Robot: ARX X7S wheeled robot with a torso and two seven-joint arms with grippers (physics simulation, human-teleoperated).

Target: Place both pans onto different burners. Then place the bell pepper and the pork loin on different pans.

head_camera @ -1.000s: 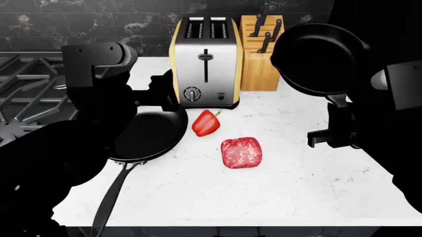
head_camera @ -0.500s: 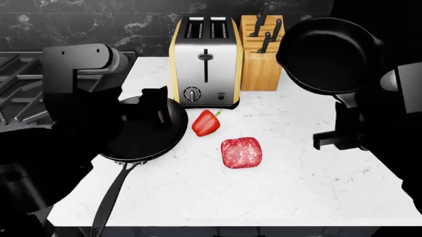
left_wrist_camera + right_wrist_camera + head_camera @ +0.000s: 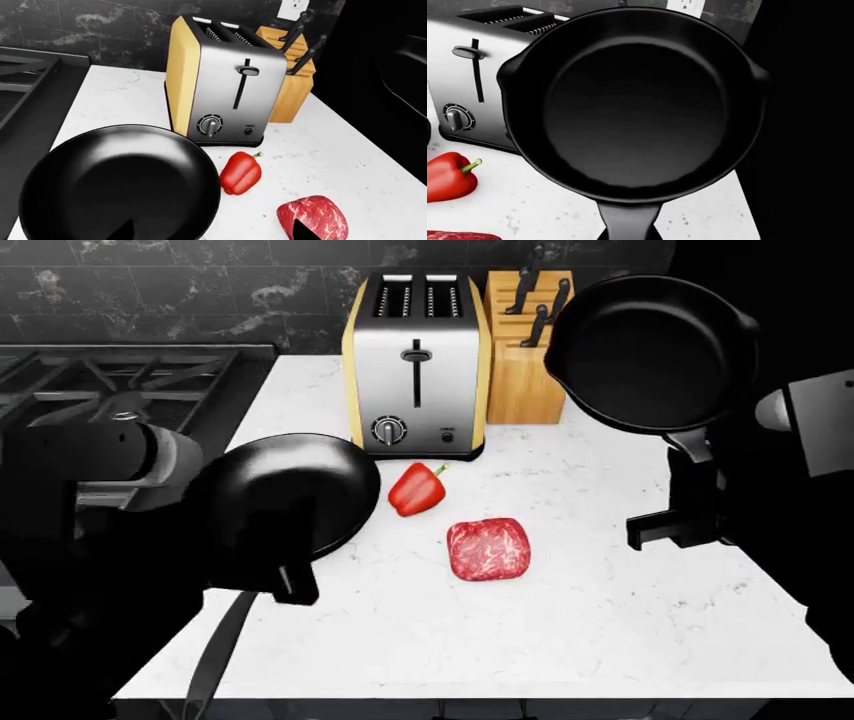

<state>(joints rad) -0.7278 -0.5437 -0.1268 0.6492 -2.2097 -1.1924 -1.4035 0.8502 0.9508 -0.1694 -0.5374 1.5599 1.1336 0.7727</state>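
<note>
The right tool is in view at the raised deep pan's handle; the pork loin point(image 3: 312, 218) is cut by the left wrist view's edge; the left tool's closure cannot be judged.

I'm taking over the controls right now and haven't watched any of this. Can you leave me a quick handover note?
Right gripper: shut on the handle of the cast-iron pan, held up in the air by the knife block.
Left gripper: over the glossy pan on the counter; grip cannot be told.
Bell pepper and pork loin lie on the counter in front of the toaster.
Done: nothing placed.
Left: both pans onto separate burners, then one food per pan.
</note>
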